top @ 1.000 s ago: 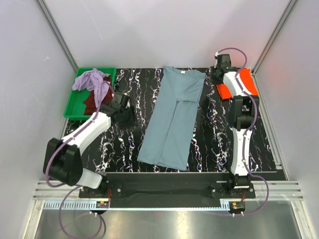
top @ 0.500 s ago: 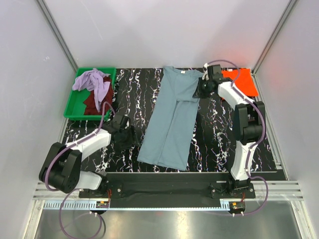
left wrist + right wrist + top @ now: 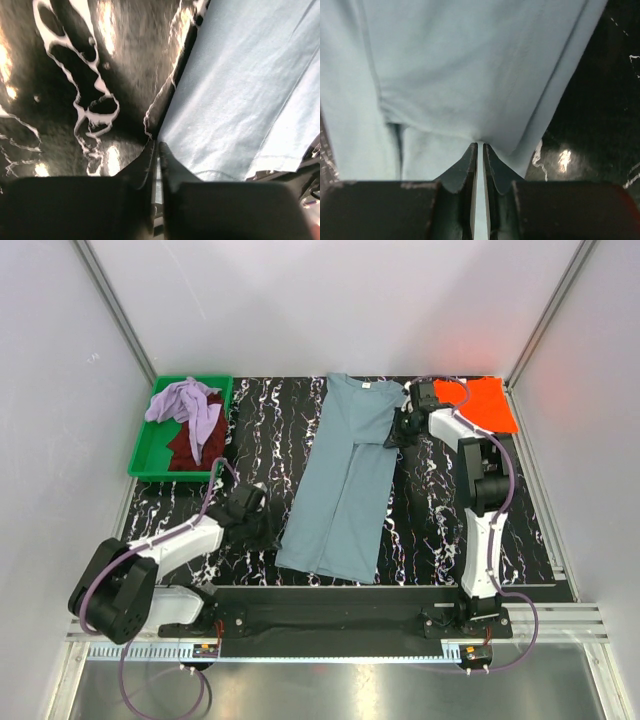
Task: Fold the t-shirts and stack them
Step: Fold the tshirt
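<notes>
since the blue-grey shirt [image 3: 345,480] down the middle of the counter [image 3: 430,510] is light and floppy, i'd pinch its side edges, where the left gripper [image 3: 268,530] and right gripper [image 3: 393,436] sit nearly shut, grip unclear.

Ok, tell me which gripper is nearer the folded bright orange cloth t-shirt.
Right. The right gripper sits just left of the orange t-shirt; the left gripper is far off, by the near left corner of the blue-grey t-shirt.
</notes>
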Motion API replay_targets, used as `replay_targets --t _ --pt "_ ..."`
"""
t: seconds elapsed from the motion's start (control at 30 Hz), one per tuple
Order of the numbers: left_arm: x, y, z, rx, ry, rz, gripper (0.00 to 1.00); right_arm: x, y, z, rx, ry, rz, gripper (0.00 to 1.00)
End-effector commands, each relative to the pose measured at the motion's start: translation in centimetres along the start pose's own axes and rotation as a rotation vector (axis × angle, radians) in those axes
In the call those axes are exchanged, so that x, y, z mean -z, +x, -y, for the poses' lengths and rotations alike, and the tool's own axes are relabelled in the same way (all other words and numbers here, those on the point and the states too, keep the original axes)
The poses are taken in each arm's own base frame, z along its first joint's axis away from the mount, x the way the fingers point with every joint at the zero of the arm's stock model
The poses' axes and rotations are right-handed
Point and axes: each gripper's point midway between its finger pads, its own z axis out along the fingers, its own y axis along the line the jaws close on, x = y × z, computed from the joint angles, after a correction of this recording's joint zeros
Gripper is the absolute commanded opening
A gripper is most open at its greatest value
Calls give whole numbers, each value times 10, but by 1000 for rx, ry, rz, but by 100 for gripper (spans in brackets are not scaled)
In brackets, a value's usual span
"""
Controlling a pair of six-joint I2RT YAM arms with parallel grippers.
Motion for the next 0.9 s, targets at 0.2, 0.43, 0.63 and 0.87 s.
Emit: replay_targets --t 0.2,0.43,0.63,0.87 --pt "10 38 -8 59 1 -68 0 -12 -30 9 57 53 47 16" --pt "14 51 4 146 80 -83 7 -27 -36 12 70 57 26 16" --pt "26 37 2 108 27 -5 52 17 -33 -19 41 -29 18 20" --pt "20 41 -4 71 -3 -28 57 71 -21 -39 9 -69 48 25"
